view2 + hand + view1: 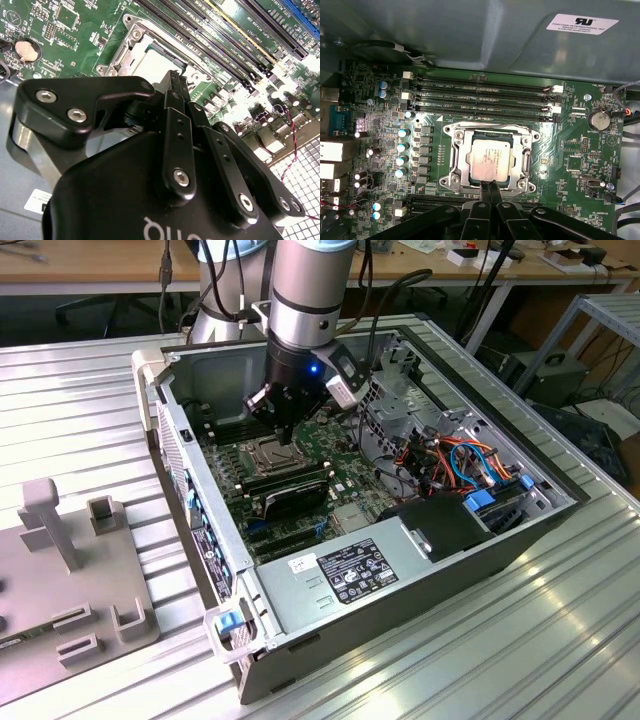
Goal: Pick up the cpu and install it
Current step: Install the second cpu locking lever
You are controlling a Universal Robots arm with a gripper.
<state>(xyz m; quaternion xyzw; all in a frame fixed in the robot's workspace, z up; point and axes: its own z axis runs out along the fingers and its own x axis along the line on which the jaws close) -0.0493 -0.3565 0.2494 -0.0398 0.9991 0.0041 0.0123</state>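
The cpu (pixel 490 159), a silver-grey square chip, lies flat inside the silver-framed socket (pixel 457 167) on the green motherboard (pixel 570 160). It also shows in the second wrist view as the pale cpu (pixel 150 62), just beyond my fingertips. My gripper (pixel 488 187) hangs close above the socket's edge, fingers pressed together with nothing between them. In the exterior view the gripper (pixel 288 437) reaches down into the open computer case (pixel 560 510), right over the socket (pixel 262 452).
Black memory slots (pixel 485 97) run beside the socket. A power supply (pixel 350 575) and bundled orange and blue cables (pixel 460 465) fill the case's right side in the exterior view. A grey fixture plate (pixel 60 580) with upright holders sits at the exterior view's left on the ribbed metal table.
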